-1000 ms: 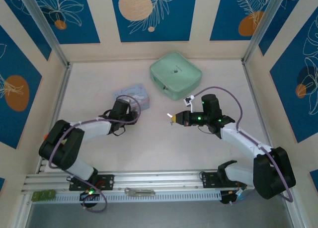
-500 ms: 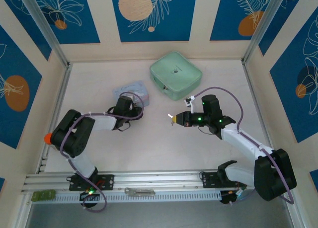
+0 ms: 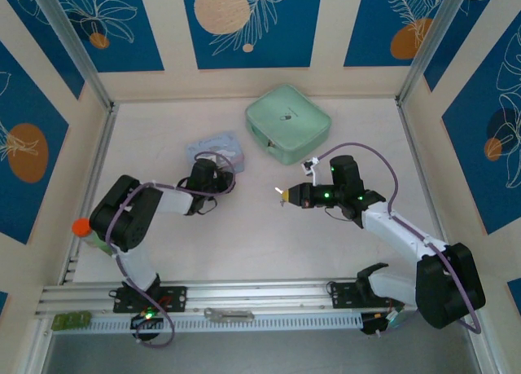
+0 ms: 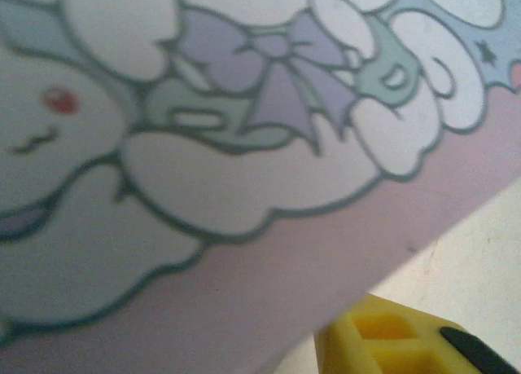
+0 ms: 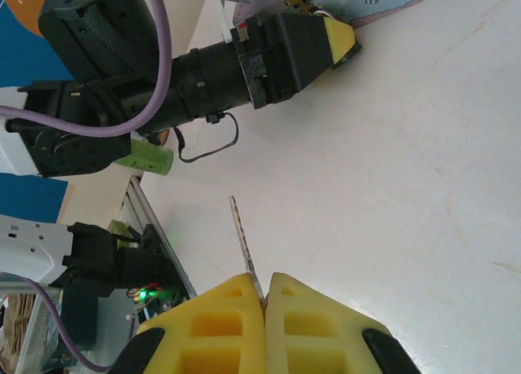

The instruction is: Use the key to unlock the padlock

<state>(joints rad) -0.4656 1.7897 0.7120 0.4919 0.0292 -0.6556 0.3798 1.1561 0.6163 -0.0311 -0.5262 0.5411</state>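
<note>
Counted on the worktop (image 3: 269,244): two arms, one printed tin, one mint-green case, one key. One flat grey bar (image 3: 228,314) is seen on the rail at the near edge.

Left edge: one green cylinder (image 5: 151,156) is noted, standing partly under the left arm's elbow.

Left arm: folded back on itself, forearm laid low and reaching right toward the middle. The left gripper (image 5: 340,44) is pressed up against the near edge of the pale blue cartoon tin (image 3: 218,147), left of centre. From the left wrist, one yellow finger pad (image 4: 383,345) is seen just beside the tin's lilac side wall. The jaws stand at least partly open; whether anything is gripped cannot be told. The tin's lid is down; contents are hidden.

Far edge, centre: the mint-green case (image 3: 288,123) is set at an angle, closed, contents hidden, apart from the tin.

Right arm: stretched from the near right corner toward the middle, wrist level, pointed left. The right gripper (image 5: 264,297) is fully closed, the thin pale key (image 5: 242,244) pinched between its yellow pads. The blade juts out toward the left gripper, well apart from it and from the tin.
</note>
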